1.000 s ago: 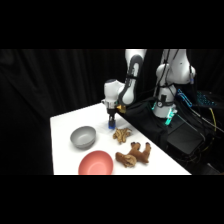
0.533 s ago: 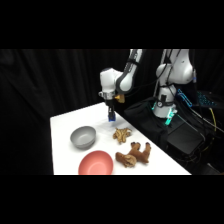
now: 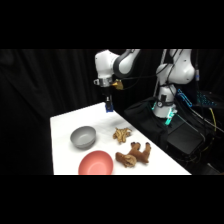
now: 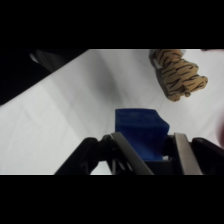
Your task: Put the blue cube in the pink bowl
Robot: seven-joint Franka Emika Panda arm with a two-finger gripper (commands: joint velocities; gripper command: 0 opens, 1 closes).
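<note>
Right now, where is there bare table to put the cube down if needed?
Bare table runs along the far-left edge behind the grey bowl, under the gripper holding the blue cube. It is crowded near-right: brown toys beside the pink bowl.

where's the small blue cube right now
The small bright-blue cube is clamped in the end effector, lifted above the white table's far edge in the side view, up and behind the grey metallic bowl.

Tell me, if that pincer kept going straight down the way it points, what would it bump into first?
Probably just the bare white table. The pincer holds the small bright-blue cube above its far end, apart from both bowls, though depth is hard to judge.
</note>
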